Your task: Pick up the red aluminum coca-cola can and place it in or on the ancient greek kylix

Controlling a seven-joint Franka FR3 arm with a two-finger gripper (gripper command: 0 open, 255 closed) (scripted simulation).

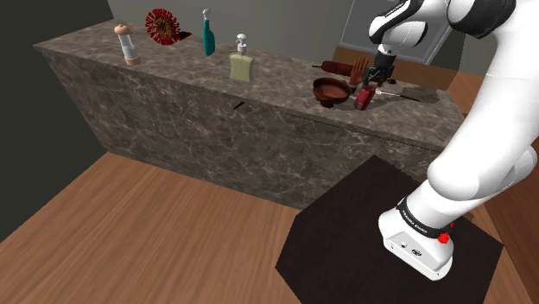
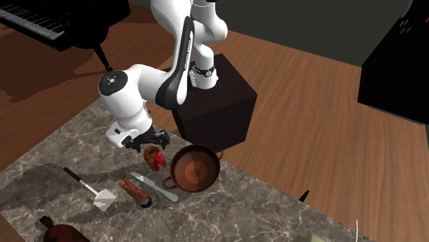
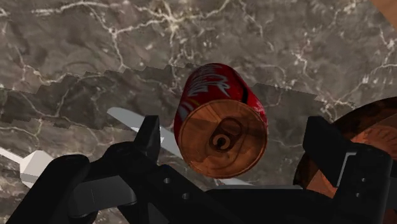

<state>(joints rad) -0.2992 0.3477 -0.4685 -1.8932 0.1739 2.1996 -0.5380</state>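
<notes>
Gripper (image 2: 148, 142) is wide open. In the wrist view I see both fingers (image 3: 151, 135) standing apart with the red can (image 3: 219, 121) between them. There's a gap on each side and no contact, so nothing is held.

The can stands on the dark marble counter (image 1: 173, 112), top end toward the wrist camera, white lettering on its side.

Shoulder view: the can sits just beside the brown bowl (image 1: 331, 89), at the bowl's 4 o'clock. The gripper hangs close over the can, at its 1 o'clock.

Second exterior view: the can is at the bowl's 9 o'clock, near the rim. I can't tell whether they touch. The gripper is at the can's 11 o'clock. The bowl sits open side up on the counter.

A knife (image 2: 155, 185) lies flat at the can's 6 o'clock. A spatula (image 2: 89, 189) lies at the can's 8 o'clock, well apart from it.

In the wrist view, the knife blade runs behind the can by one finger and the bowl's rim shows past the other.

The black stand (image 2: 220, 103) is on the wood floor, at the bowl's 1 o'clock in the second exterior view.
</notes>
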